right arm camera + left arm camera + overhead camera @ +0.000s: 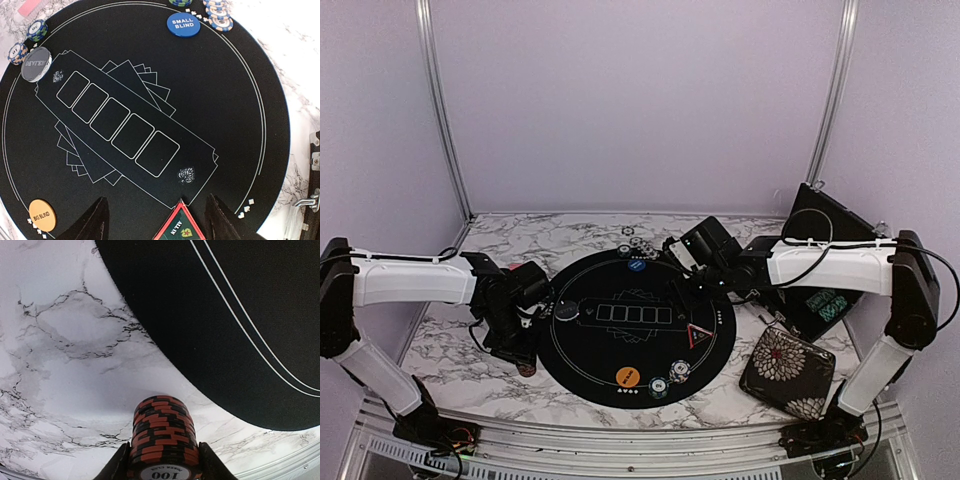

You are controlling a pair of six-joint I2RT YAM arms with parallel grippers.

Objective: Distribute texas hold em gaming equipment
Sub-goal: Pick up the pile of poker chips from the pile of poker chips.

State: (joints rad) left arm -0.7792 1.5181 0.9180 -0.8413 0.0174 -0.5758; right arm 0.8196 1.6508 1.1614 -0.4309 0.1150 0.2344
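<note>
A stack of red-and-black poker chips, its top chip marked 100, sits squarely between the two fingers of the left gripper. The jaws are closed against the stack's sides, one finger on each flank. The stack is over the marble table, just outside the curved edge of the round black mat. It cannot be told whether its bottom chip rests on the marble. From above, this gripper is at the mat's left rim.

On the mat's right half lies the red-edged ALL IN triangle. In the wrist view it is between the fingers of the right gripper, whose jaws stand wide apart with bare mat showing on either side of the triangle. Neither finger touches it.

The blue SMALL BLIND disc lies at the far rim, with chip stacks just beside it. The orange BIG BLIND disc lies at the near rim. The grey dealer disc is at the left rim, touching a blue-and-orange chip stack.

Right of the mat, a floral pouch lies on the table, and an open black case stands behind it.
</note>
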